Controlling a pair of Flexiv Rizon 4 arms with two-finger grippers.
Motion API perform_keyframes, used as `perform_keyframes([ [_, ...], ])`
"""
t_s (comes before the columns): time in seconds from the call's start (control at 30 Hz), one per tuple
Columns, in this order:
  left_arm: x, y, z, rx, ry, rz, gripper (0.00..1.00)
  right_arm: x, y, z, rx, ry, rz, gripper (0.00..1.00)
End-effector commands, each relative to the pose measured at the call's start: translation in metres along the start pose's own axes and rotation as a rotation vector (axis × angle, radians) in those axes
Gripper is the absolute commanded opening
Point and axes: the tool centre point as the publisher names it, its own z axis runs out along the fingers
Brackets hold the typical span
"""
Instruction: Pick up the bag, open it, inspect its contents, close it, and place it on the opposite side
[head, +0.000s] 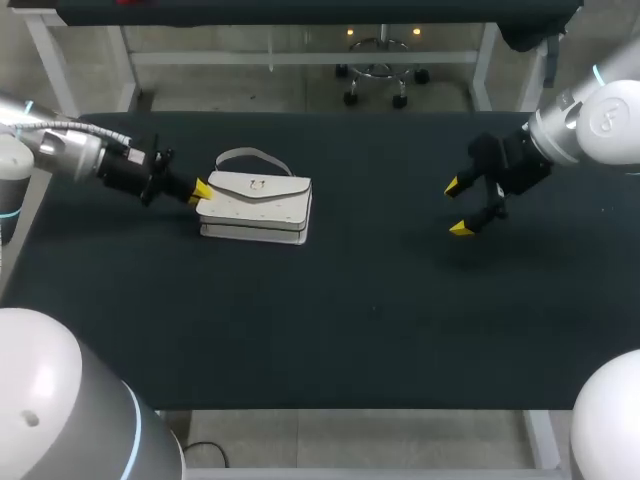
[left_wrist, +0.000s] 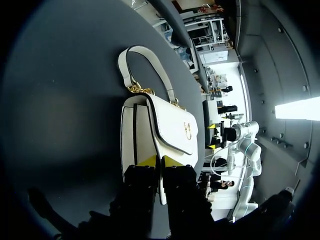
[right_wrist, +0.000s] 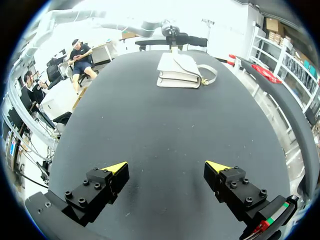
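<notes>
White bag (left_wrist: 172, 125) lies pinched between the left fingers (left_wrist: 145, 161).

My left arm (head: 70, 150) comes in low from the left side with its wrist near level. The left jaws are pinched narrow on the end of the bag (head: 257, 208), yellow fingertips (left_wrist: 145, 161) almost together. My right arm (head: 590, 125) hangs above the surface (head: 350, 320), and the right jaws are spread wide, angled downward.

Bag (head: 257, 207) is lying on the table's (head: 380, 300) left half, handle pointing to the far edge. Left hand (head: 200, 190) is sitting at the bag's left end, pinching its edge. Right hand (head: 460, 208) is hanging over the right half, well apart from the bag.
</notes>
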Motion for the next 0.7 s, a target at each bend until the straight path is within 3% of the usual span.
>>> perform_keyframes([
  [0.03,0.001,0.002,0.011,0.007,0.016,-0.002,0.0,0.0,0.0,0.0,-0.001,-0.001,-0.001,1.0],
  [0.3,0.005,0.006,0.018,-0.035,0.025,-0.023,0.0,0.0,0.0,0.0,-0.001,-0.001,-0.001,1.0],
  [0.37,0.006,0.006,0.014,-0.035,0.02,-0.025,0.32,0.0,0.0,0.0,-0.001,-0.001,-0.001,1.0],
  [0.4,0.007,0.006,0.011,-0.045,0.026,-0.029,0.34,0.0,0.0,0.0,-0.001,-0.001,-0.001,1.0],
  [0.6,0.008,0.004,0.001,-0.066,0.022,-0.04,0.31,0.0,0.0,0.0,-0.001,-0.001,-0.001,1.0],
  [0.7,0.008,0.003,-0.001,-0.094,0.022,-0.046,0.18,0.0,0.0,0.0,-0.001,-0.001,-0.001,1.0],
])
